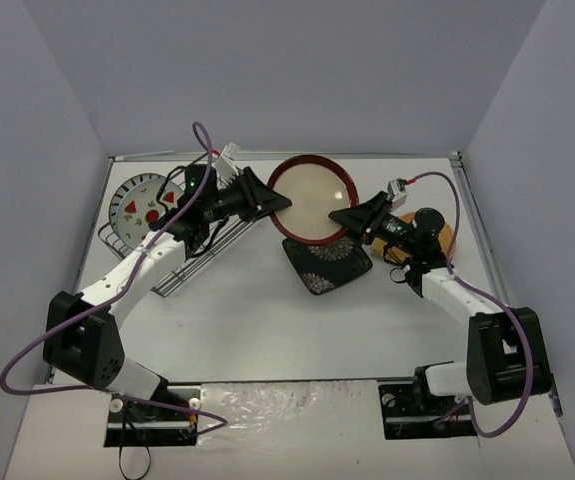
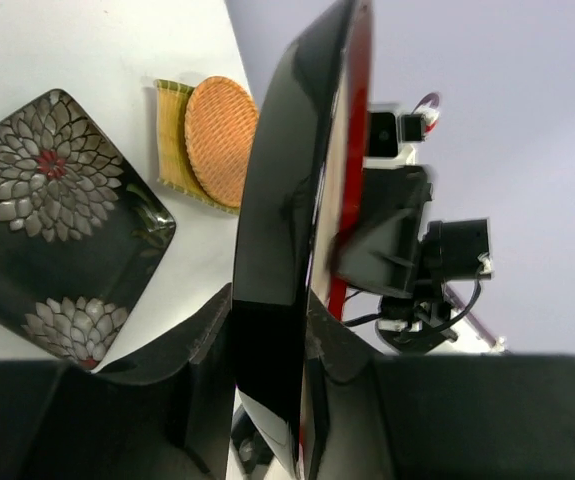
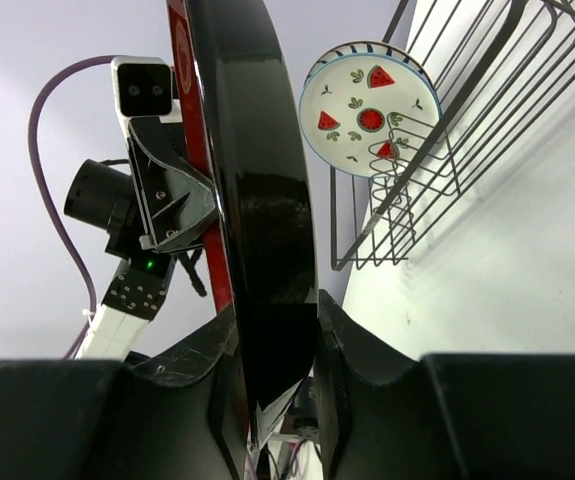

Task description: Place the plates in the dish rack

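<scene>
The red-brown-rimmed pale plate (image 1: pixel 312 200) is held up on edge above the table between both arms. My left gripper (image 1: pixel 272 200) is shut on its left rim, and in the left wrist view the dark rim (image 2: pixel 287 200) fills the gap between the fingers of that gripper (image 2: pixel 270 320). My right gripper (image 1: pixel 345 215) clasps the opposite rim; its fingers lie against the plate (image 3: pixel 257 200) on both sides of the right gripper (image 3: pixel 277 330). The wire dish rack (image 1: pixel 167 285) stands at the left, holding the fruit-motif plate (image 1: pixel 139 208) upright.
The dark square flower-patterned plate (image 1: pixel 327 265) lies flat just below the held plate, also seen as the dark plate (image 2: pixel 47 230). The orange-tan round plate (image 1: pixel 445 235) lies at the right under my right arm, on a greenish mat (image 2: pixel 172 130). Rack wires (image 3: pixel 467 120) and fruit plate (image 3: pixel 367 110) show beyond.
</scene>
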Robot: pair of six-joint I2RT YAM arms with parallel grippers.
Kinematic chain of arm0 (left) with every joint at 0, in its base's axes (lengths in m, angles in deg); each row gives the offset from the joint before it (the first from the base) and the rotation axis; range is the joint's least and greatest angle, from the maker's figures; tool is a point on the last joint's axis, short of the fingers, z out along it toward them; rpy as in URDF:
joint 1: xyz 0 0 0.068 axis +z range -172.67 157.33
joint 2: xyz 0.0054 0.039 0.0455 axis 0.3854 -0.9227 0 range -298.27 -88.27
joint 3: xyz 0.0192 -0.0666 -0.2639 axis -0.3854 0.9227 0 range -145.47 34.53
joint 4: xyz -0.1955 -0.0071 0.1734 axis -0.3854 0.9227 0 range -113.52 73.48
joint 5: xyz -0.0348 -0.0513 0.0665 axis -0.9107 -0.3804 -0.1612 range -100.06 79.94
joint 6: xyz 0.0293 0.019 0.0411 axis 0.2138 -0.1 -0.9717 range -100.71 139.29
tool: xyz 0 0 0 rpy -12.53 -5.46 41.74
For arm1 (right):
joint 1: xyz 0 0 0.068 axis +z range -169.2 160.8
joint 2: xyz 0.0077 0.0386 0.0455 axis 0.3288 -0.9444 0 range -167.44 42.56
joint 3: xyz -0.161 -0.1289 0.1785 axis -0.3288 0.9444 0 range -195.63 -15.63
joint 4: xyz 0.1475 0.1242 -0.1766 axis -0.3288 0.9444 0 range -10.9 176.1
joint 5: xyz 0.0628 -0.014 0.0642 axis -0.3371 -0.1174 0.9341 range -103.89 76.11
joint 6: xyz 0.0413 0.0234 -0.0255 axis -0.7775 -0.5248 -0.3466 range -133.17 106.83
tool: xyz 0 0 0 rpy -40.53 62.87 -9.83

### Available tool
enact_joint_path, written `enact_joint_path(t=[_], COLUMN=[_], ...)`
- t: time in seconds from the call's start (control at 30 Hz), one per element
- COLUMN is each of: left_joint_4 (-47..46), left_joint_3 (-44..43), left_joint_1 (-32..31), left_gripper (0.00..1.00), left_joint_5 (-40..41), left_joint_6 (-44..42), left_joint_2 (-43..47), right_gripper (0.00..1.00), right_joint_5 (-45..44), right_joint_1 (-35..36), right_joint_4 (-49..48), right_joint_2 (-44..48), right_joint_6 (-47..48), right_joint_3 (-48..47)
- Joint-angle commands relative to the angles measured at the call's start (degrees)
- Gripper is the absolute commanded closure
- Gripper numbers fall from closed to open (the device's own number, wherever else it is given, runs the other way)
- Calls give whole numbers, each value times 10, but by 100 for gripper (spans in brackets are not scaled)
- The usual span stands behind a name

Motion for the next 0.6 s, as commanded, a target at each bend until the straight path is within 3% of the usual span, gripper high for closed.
enact_joint_path(t=[0.0,0.07,0.2,0.4,0.57], left_joint_4=[-39,-32,2,77,170], left_joint_3=[-39,-45,-62,-111,-134], left_joint_1=[-4,1,22,84,167], left_gripper=[100,100,100,100,100], left_joint_5=[-26,-22,-15,-30,-37], left_joint_6=[-59,-83,-133,-232,-311], left_joint_2=[29,36,55,80,115], right_gripper=[46,25,3,0,0], right_joint_5=[12,9,3,-14,1], right_joint_1=[9,9,4,-9,-18], right_joint_4=[-38,12,103,289,302], right_joint_2=[37,44,57,68,69], right_joint_6=[55,81,156,291,304], right_joint_3=[-47,-50,-61,-90,-88])
